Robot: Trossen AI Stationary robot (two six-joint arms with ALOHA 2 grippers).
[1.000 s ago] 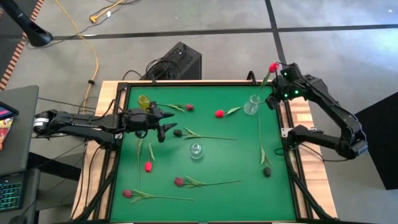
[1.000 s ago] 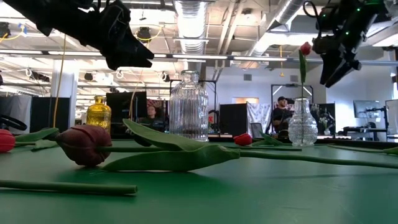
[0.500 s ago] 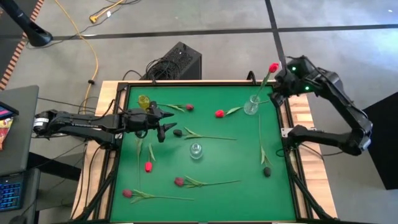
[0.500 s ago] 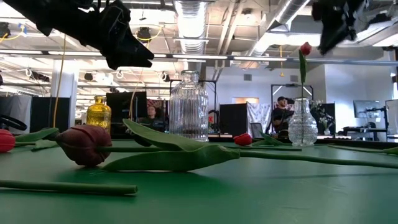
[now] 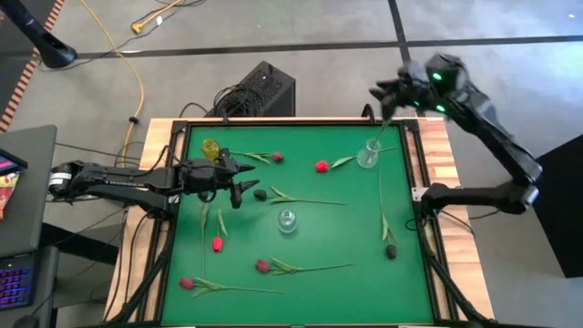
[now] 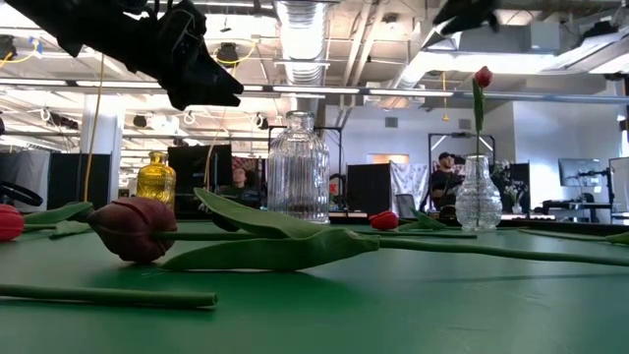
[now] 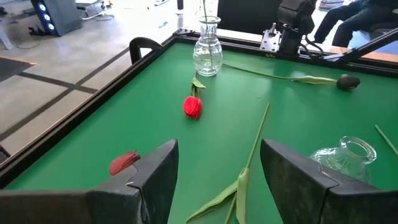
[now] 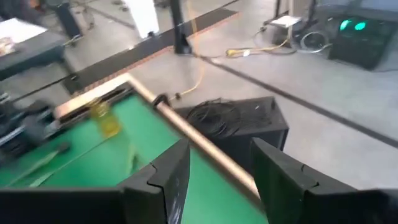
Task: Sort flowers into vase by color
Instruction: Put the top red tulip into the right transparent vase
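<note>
moved: right gripper point(image 5: 387, 91) lifted up off clear vase point(image 5: 369, 155), now above table's far edge
flower: red tulip point(image 6: 482, 77) upright in that vase
right gripper: released, empty
left gripper point(image 5: 244, 179): open, hovering

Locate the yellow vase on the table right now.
In the high view the yellow vase stands near the table's far-left corner, just beyond the left pincer.
</note>
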